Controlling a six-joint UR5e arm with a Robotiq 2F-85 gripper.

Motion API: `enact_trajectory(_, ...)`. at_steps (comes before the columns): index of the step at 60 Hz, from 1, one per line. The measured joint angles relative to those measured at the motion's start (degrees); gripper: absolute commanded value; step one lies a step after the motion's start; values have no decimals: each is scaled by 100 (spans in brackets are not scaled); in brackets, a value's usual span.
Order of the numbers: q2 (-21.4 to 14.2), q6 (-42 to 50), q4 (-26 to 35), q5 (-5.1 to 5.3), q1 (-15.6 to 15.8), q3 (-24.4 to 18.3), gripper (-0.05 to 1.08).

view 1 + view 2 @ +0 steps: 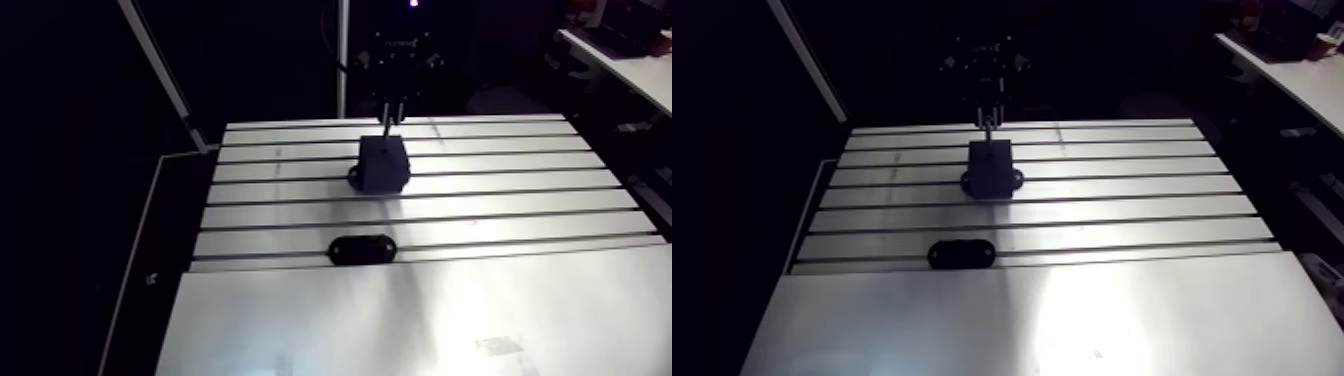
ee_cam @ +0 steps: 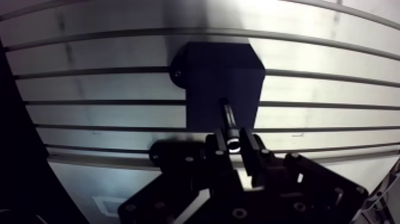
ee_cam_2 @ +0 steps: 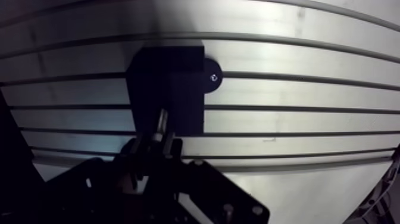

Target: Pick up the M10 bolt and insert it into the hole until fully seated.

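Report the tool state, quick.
Tool: closed, holding the M10 bolt, shank aimed at the black block.

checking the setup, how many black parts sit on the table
2. A tall block stands under the gripper and its bolt; a flat oval plate lies apart, nearer the camera. The dark surroundings may hide more.

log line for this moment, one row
phase: insertion | gripper: shut on bolt | bolt: upright, tip at black block top, not seated | oval plate: flat on table, apart from block
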Motion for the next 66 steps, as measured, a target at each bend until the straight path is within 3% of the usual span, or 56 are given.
enact_trajectory(66, 22, -4, -58, -29, -11, 119, 108)
